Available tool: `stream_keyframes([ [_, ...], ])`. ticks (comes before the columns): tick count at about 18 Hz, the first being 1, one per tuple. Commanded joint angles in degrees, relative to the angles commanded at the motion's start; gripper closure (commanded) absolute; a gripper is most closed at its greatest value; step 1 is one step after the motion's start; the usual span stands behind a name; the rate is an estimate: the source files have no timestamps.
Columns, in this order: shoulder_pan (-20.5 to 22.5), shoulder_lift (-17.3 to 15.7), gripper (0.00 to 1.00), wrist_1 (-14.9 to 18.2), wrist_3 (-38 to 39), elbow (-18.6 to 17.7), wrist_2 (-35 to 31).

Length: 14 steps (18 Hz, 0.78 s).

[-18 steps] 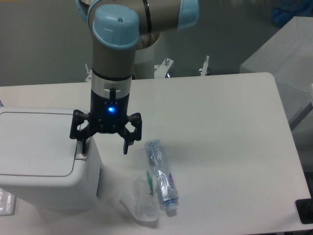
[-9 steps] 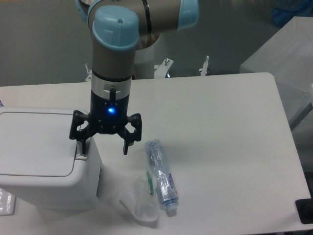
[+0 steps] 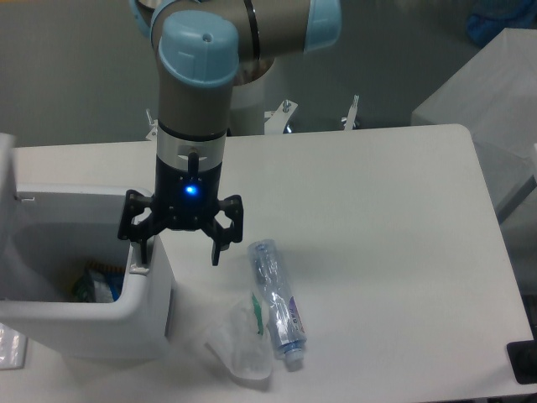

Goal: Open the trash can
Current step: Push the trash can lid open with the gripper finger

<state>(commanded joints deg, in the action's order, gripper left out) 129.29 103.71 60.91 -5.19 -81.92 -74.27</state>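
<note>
White table (image 3: 377, 218) fills most of our view. At its left edge sits the trash can (image 3: 126, 323), lid upright, rubbish visible inside. Our gripper (image 3: 178, 250) hangs with fingers spread wide, one on the can's right rim; lifting carelessly could snag it. We see a bottle (image 3: 277, 302) nearby.

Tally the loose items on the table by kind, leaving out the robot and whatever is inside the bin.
Trash can: 1
Clear plastic bottle: 1
Crumpled clear plastic wrapper: 1
Other clear plastic item: 1
Total: 4
</note>
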Motion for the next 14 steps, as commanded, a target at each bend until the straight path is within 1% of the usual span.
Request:
stream_keyframes([
  [2,0.0,-0.4,0.0,-0.1,-0.6,1.7,0.0],
  [4,0.2,-0.4,0.0,-0.1,-1.5,4.3,-0.1],
  [5,0.8,-0.4,0.0,0.0,-3.1,5.2,-0.7],
  [6,1.9,-0.5,0.0,0.0,-5.5,5.2,-3.9],
  [7,3.1,-0.9,0.0,0.4,-8.4,5.1,-10.0],
  [8,3.8,-0.9,0.0,0.5,-10.2,5.1,-13.8],
  [9,4.3,-0.8,0.0,0.6,-11.2,5.1,-16.2],
  [11,5.7,-0.4,0.0,0.4,-13.7,5.3,-17.9],
  [14,9.3,-0.4,0.0,0.5,-21.2,4.1,-18.0],
])
